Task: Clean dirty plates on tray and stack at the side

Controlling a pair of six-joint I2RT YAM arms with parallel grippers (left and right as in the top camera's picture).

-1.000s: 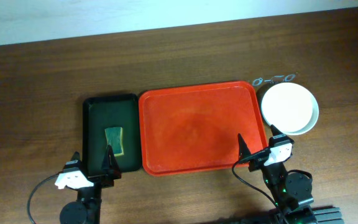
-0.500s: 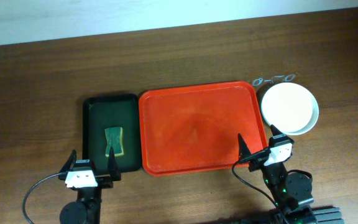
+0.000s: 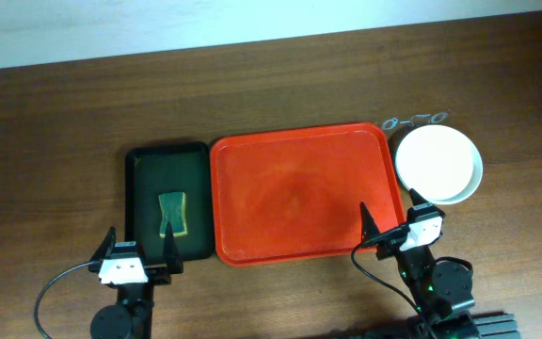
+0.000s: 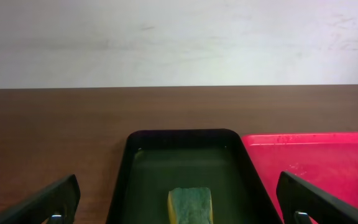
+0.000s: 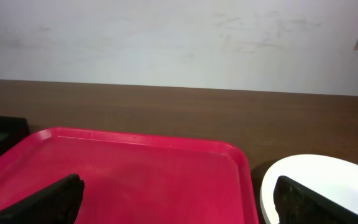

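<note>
Your left end effector (image 3: 139,228) hangs over the near end of the black tray (image 3: 149,179), its fingers spread wide with nothing between them. Your right end effector (image 3: 386,200) is spread just as wide and grips nothing. It sits at the near right corner of the red tray (image 3: 299,193), one finger over the tray and the other outside its rim.

The red tray lies lengthwise in the middle of the tabletop (image 3: 55,141), toward the near edge. The black tray sits just beside its left rim. A green-topped sponge (image 3: 173,214) with a yellow edge lies in the near half of the black tray.

The plates (image 3: 438,162) are off the red tray. They stand on the tabletop just beside its right rim, near its far right corner. A white plate is on top, and a second rim shows under its near right side. That rim is white too. A small bluish object (image 3: 412,121), too small to identify, lies just beyond the plates.
</note>
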